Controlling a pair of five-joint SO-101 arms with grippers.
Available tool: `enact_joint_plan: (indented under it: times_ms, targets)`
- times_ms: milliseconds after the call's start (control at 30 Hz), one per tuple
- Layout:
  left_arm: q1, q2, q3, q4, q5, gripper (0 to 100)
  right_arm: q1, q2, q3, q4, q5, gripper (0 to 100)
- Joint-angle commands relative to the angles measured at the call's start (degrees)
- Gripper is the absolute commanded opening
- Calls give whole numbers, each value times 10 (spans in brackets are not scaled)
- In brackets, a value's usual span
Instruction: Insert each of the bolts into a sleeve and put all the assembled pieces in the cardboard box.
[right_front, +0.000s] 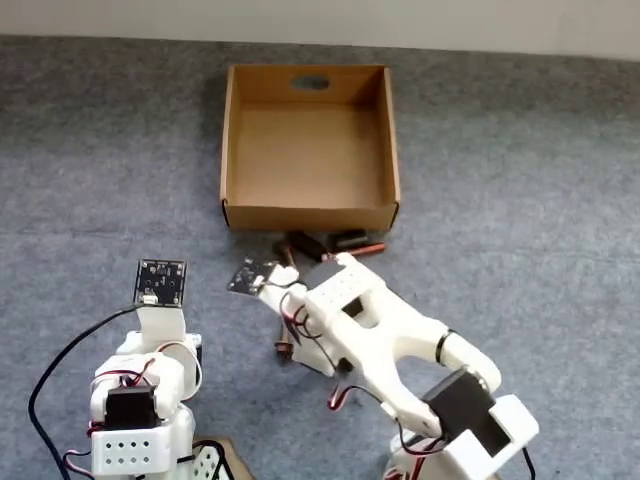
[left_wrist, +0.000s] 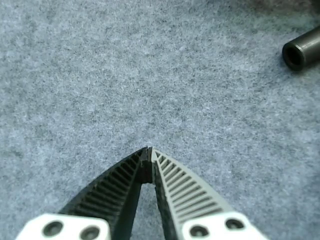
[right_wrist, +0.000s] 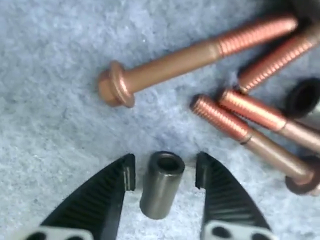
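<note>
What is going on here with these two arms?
The right tool is open, with one finger on each side of a dark sleeve lying on the grey carpet, not gripping it yet. Several copper bolts lie loose just beyond it. The left tool is shut over bare carpet, holding nothing. The cardboard box has no pieces in it.

Bright, diffuse light, soft shadows under the bolts (right_wrist: 170, 62), sheen on the sleeve (right_wrist: 161, 187)
</note>
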Motion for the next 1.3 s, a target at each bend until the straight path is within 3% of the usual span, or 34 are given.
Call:
enact_joint_plan:
  times_ms: [0, 133, 333, 467, 567, 800, 900, 1067, 1267]
  targets:
    - [-5, -4, 9, -5, 0, 10, 51, 6, 22, -42, 8, 170]
    - [-5, -4, 9, -5, 0, 10, 51, 3, 45, -78, 4, 0]
    - [-5, -4, 9, -5, 0, 10, 73, -43, 50, -77, -21, 5]
    - [-5, -4, 9, -5, 0, 10, 136, -174, 88, -106, -88, 5]
    - [-5, -4, 9, -5, 0, 10, 183, -247, 147, -128, -97, 5]
    - [-5, -4, 9, -5, 0, 10, 315, -265, 211, -160, -97, 5]
    - [-5, -4, 9, -5, 0, 10, 323, -266, 230, -167, -96, 17]
    - [-5, -4, 9, -5, 0, 9, 313, -267, 252, -151, -92, 201]
    - [-5, -4, 9, -5, 0, 8, 314, -267, 250, -107, -61, 185]
